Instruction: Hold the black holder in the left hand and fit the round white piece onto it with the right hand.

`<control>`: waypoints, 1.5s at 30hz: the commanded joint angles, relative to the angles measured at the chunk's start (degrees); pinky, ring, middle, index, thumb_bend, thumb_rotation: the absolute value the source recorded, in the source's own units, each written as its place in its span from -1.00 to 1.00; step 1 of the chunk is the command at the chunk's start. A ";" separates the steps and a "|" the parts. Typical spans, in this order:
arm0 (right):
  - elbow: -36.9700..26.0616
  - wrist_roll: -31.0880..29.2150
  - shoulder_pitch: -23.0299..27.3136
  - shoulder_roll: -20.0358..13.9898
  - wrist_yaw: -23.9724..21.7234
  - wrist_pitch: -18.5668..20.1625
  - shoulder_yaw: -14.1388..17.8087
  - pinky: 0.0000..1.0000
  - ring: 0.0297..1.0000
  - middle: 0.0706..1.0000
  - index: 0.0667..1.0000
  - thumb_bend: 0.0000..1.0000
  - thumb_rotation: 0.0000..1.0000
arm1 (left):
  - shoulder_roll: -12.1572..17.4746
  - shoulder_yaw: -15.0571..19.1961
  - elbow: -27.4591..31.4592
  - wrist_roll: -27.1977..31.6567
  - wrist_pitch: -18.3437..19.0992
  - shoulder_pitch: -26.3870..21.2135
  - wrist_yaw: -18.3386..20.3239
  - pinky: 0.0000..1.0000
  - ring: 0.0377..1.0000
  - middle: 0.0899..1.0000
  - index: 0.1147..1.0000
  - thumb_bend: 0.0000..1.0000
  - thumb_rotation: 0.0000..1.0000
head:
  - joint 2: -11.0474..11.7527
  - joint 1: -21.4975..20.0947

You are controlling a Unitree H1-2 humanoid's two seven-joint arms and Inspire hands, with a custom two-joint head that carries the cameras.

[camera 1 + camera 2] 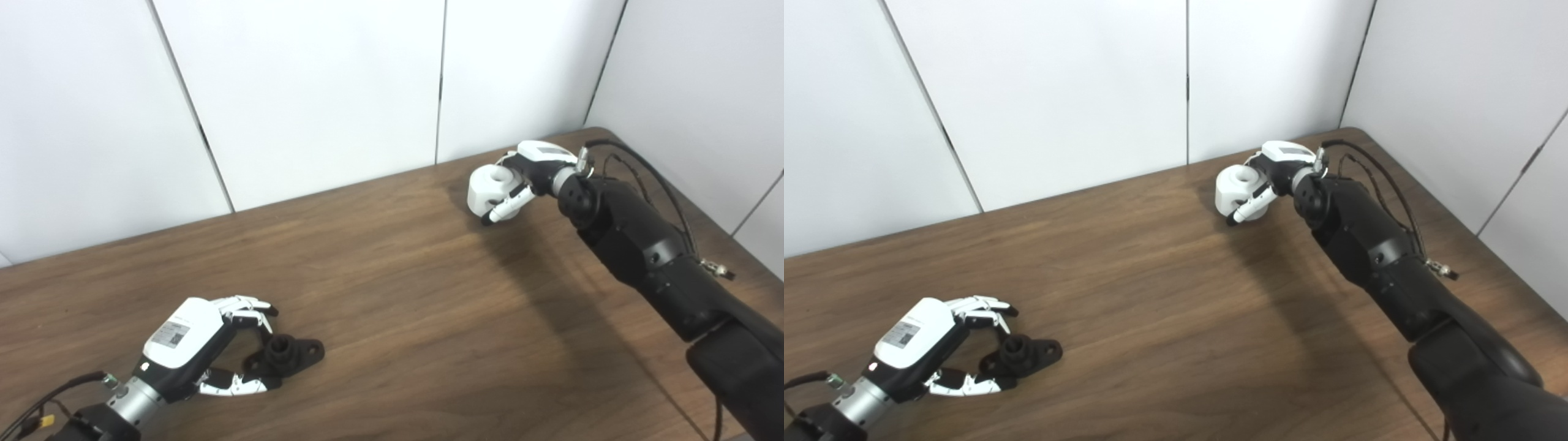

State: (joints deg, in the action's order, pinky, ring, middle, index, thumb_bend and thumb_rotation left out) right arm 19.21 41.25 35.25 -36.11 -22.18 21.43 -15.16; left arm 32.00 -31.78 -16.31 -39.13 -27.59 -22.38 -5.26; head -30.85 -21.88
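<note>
Looking through my left eye first, I see my left hand (pixel 202 352) low on the table (pixel 398 294), fingers above and thumb below curled round the near end of the black holder (pixel 285 355) — touching it, though I cannot tell whether the grip has closed firm. The holder lies flat, its long axis running away from my palm, its round stub pointing up, its far lug clear of my fingers. My right hand (pixel 520 177) is well apart, out near the table's far corner, wrapped around the round white piece (pixel 493 190), which seems lifted a little off the wood. So the piece lies far off, up and across from my left hand, and the coming move, I judge, turns on closing that gap and lining its bore over the stub.

Through my right eye the same layout holds. It shows the open hole in the white piece's top more plainly — and both lugs of the holder either side of the stub.
</note>
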 commanded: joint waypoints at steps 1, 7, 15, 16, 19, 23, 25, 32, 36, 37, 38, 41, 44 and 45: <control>-1.32 0.39 2.70 -1.51 1.15 -0.78 0.23 0.83 0.90 0.91 0.62 0.96 -0.02 | 3.30 -1.44 -1.72 -2.40 0.69 2.89 2.84 0.33 0.54 0.47 -0.16 0.05 -0.89 | -0.09 -0.08; -0.81 1.49 2.28 -1.49 3.64 -1.93 -0.21 0.72 0.84 0.86 0.52 0.83 -0.13 | 3.67 -1.53 -1.70 -1.99 0.69 2.97 2.63 0.33 0.55 0.48 -0.16 0.05 -0.89 | -0.31 -0.14; 0.70 2.90 1.22 -0.51 14.89 -4.35 0.92 0.35 0.57 0.59 -0.03 0.15 -0.64 | 4.11 -2.30 -1.96 -2.12 0.68 2.74 1.69 0.33 0.54 0.48 -0.16 0.05 -0.89 | -0.53 -0.20; 0.82 3.18 1.10 -0.45 16.55 -4.76 0.99 0.33 0.54 0.55 -0.06 0.09 -0.67 | 4.17 -2.37 -1.89 -2.02 0.68 2.70 1.67 0.33 0.54 0.48 -0.16 0.05 -0.89 | -0.56 -0.22; 0.90 3.79 0.91 -0.54 19.44 -5.64 0.97 0.30 0.50 0.47 -0.10 0.04 -0.71 | 4.24 -2.67 -2.05 -1.86 0.68 2.53 1.55 0.32 0.54 0.48 -0.16 0.05 -0.89 | -0.65 -0.26; 0.22 3.97 0.85 -0.77 20.06 -5.65 0.91 0.31 0.51 0.46 -0.10 0.04 -0.72 | 4.10 -2.52 -2.14 -1.74 0.69 2.51 2.02 0.33 0.55 0.48 -0.16 0.05 -0.89 | -0.60 -0.31; 0.04 3.87 0.86 -0.94 20.14 -5.90 0.92 0.30 0.51 0.46 -0.10 0.04 -0.72 | 4.02 -2.48 -2.21 -1.61 0.69 2.42 2.27 0.33 0.55 0.48 -0.16 0.05 -0.89 | -0.75 -0.01; -1.10 3.53 0.43 -1.41 19.77 -7.17 1.28 0.24 0.50 0.45 -0.10 0.04 -0.72 | 3.80 -2.31 -1.68 -2.28 0.70 2.41 2.15 0.32 0.54 0.48 -0.16 0.05 -0.89 | -1.21 1.43; -4.42 1.37 -0.11 -1.04 16.53 -6.77 2.24 0.26 0.53 0.47 -0.10 0.05 -0.72 | 3.32 -2.14 -2.14 -1.95 0.71 2.35 2.59 0.33 0.55 0.50 -0.16 0.05 -0.89 | -1.55 2.98; -5.49 1.08 -0.24 -0.90 15.55 -6.41 2.27 0.29 0.54 0.48 -0.10 0.05 -0.72 | 3.23 -2.25 -2.38 -2.07 0.71 2.27 2.53 0.34 0.56 0.50 -0.16 0.05 -0.89 | -1.59 3.21; -6.63 0.78 -0.40 -0.73 14.63 -6.17 2.30 0.33 0.56 0.49 -0.10 0.05 -0.72 | 3.08 -2.24 -2.65 -2.24 0.72 2.22 2.60 0.35 0.57 0.51 -0.16 0.05 -0.89 | -1.59 3.36; -9.73 0.31 -0.86 -0.16 12.55 -5.79 2.30 0.38 0.58 0.50 -0.11 0.05 -0.72 | 2.64 -2.01 -3.04 -2.21 0.78 2.24 2.95 0.37 0.60 0.52 -0.16 0.05 -0.88 | -1.58 4.02; -12.42 0.55 -1.15 0.57 10.95 -5.41 2.15 0.43 0.59 0.50 -0.11 0.05 -0.71 | 2.28 -1.92 -3.53 -2.61 0.77 2.20 2.18 0.38 0.61 0.52 -0.16 0.05 -0.88 | -1.70 4.99; -13.28 0.67 -1.24 0.87 10.48 -5.31 2.10 0.42 0.58 0.50 -0.11 0.05 -0.71 | 2.13 -1.87 -3.79 -3.05 0.77 2.17 1.70 0.38 0.60 0.52 -0.16 0.05 -0.88 | -1.74 5.41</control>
State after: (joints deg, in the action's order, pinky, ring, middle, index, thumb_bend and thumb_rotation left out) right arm 8.46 41.69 31.47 -34.42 -11.70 15.71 -14.08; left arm 32.53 -32.66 -16.78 -38.61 -27.60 -22.29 -6.56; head -32.52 -16.97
